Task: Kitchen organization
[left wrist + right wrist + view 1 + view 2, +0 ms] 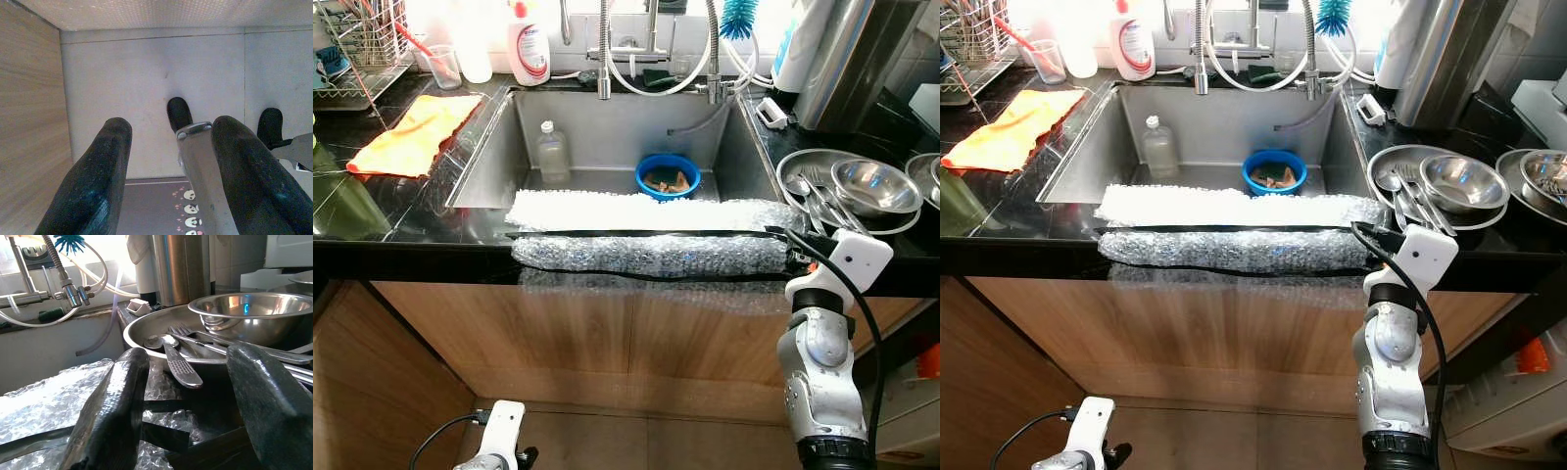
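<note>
Hanging low beside the wooden cabinet front, the left gripper points at the pale floor with its fingers spread and nothing between them. Across the counter sit an orange cloth, then the sink holding a blue bowl, its front edge wrapped in bubble wrap. At the counter's right end the right gripper is wide open and empty, just short of the tray of spoons and the steel bowl.
</note>
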You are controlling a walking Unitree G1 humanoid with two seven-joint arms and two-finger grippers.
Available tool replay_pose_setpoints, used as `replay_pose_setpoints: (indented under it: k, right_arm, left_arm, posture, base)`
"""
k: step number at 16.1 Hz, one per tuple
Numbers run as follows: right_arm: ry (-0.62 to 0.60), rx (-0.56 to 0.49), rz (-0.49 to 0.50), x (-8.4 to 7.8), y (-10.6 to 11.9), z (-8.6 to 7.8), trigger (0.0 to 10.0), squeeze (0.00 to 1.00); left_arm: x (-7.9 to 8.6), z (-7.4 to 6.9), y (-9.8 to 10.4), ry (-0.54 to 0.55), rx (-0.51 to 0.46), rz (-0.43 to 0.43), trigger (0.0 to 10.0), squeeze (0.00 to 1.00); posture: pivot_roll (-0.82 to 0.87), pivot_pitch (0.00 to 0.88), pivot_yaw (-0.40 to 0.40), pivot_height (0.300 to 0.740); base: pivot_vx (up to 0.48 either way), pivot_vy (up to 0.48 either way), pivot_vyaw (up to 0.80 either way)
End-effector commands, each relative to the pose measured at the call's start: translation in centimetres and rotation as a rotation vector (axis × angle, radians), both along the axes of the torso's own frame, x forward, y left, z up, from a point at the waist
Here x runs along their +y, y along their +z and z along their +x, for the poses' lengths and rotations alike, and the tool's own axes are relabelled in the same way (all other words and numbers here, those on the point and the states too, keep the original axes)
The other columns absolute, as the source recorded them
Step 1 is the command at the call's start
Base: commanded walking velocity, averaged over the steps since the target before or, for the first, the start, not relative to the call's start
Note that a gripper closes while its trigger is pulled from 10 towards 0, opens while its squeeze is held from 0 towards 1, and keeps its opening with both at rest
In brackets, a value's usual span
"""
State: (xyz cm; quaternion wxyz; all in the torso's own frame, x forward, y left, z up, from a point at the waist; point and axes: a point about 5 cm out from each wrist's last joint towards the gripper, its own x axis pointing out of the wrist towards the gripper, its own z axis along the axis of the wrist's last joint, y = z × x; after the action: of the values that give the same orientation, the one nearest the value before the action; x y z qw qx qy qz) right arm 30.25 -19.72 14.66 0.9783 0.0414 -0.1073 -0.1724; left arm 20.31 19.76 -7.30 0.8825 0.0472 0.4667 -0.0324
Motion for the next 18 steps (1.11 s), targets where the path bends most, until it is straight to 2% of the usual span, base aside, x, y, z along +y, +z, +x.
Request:
replay_pose_setpoints:
  k: [1,2,3,5,6,7,8,10,11,13,15,16,17,18]
  right_arm:
    - [-0.001,-0.002,-0.008,-0.05,0.03,0.19,4.0,0.00]
    - [0.000,0.000,-0.007,-0.02,0.01,0.19,4.0,0.00]
    - [0.002,0.006,-0.007,0.06,-0.09,0.21,4.6,0.00]
    - [0.006,0.010,-0.006,0.10,-0.26,0.23,3.2,0.00]
    - [0.007,0.010,-0.007,0.10,-0.27,0.23,3.1,0.00]
    - [0.006,0.009,-0.006,0.07,-0.26,0.22,3.6,0.00]
    - [0.005,0.008,-0.006,0.05,-0.27,0.22,4.6,0.00]
    - [0.006,0.010,-0.006,0.05,-0.31,0.24,4.9,0.00]
    - [0.010,0.006,-0.005,0.10,-0.29,0.28,4.0,0.00]
    - [0.025,0.002,-0.006,0.34,-0.22,0.37,0.3,0.00]
    - [0.026,-0.002,-0.003,0.36,-0.20,0.36,0.0,0.00]
    - [0.029,-0.004,-0.003,0.39,-0.17,0.36,0.6,0.00]
    - [0.032,-0.008,-0.001,0.41,-0.12,0.37,0.4,0.00]
    - [0.034,-0.009,-0.002,0.44,-0.06,0.39,0.5,0.00]
  left_arm:
    - [0.49,-0.41,-0.16,0.004,0.019,0.012,10.0,0.00]
    - [0.49,-0.41,-0.16,0.005,0.019,0.012,10.0,0.00]
    - [0.50,-0.41,-0.16,0.005,0.019,0.012,10.0,0.00]
    - [0.50,-0.42,-0.16,0.005,0.019,0.012,10.0,0.00]
    - [0.50,-0.42,-0.16,0.004,0.019,0.012,10.0,0.00]
    - [0.51,-0.42,-0.16,0.003,0.019,0.011,10.0,0.00]
    - [0.51,-0.41,-0.15,0.003,0.019,0.012,10.0,0.00]
    - [0.51,-0.43,-0.16,0.003,0.019,0.012,10.0,0.00]
    - [0.52,-0.43,-0.16,0.004,0.019,0.012,10.0,0.00]
    - [0.51,-0.43,-0.16,0.004,0.019,0.012,10.0,0.00]
    - [0.51,-0.43,-0.16,0.004,0.018,0.012,10.0,0.00]
    - [0.50,-0.42,-0.16,0.002,0.018,0.012,10.0,0.00]
    - [0.49,-0.42,-0.16,0.002,0.018,0.011,10.0,0.00]
    - [0.49,-0.41,-0.16,0.002,0.018,0.012,10.0,0.00]
  posture:
    - [-0.02,0.075,0.005,0.740]
    - [-0.02,0.075,0.005,0.740]
    - [-0.02,0.075,0.005,0.740]
    - [-0.02,0.075,0.006,0.740]
    - [-0.02,0.075,0.006,0.740]
    - [-0.02,0.076,0.007,0.740]
    - [-0.02,0.076,0.007,0.740]
    - [-0.02,0.075,0.006,0.740]
    - [-0.02,0.075,0.006,0.740]
    - [-0.01,0.077,0.006,0.740]
    - [-0.02,0.076,0.007,0.740]
    - [-0.02,0.076,0.007,0.740]
    - [-0.02,0.076,0.007,0.740]
    - [-0.02,0.076,0.006,0.740]
  base:
    - [0.000,0.000,0.00]
    - [0.000,0.000,0.00]
    - [0.000,0.000,0.00]
    - [0.000,0.000,0.00]
    - [0.000,0.000,0.00]
    - [0.000,0.000,0.00]
    - [0.000,0.000,0.00]
    - [0.000,0.000,0.00]
    - [0.000,0.000,0.00]
    - [0.000,0.000,0.00]
    - [0.000,0.000,0.00]
    - [0.000,0.000,0.00]
    - [0.000,0.000,0.00]
    - [0.000,0.000,0.00]
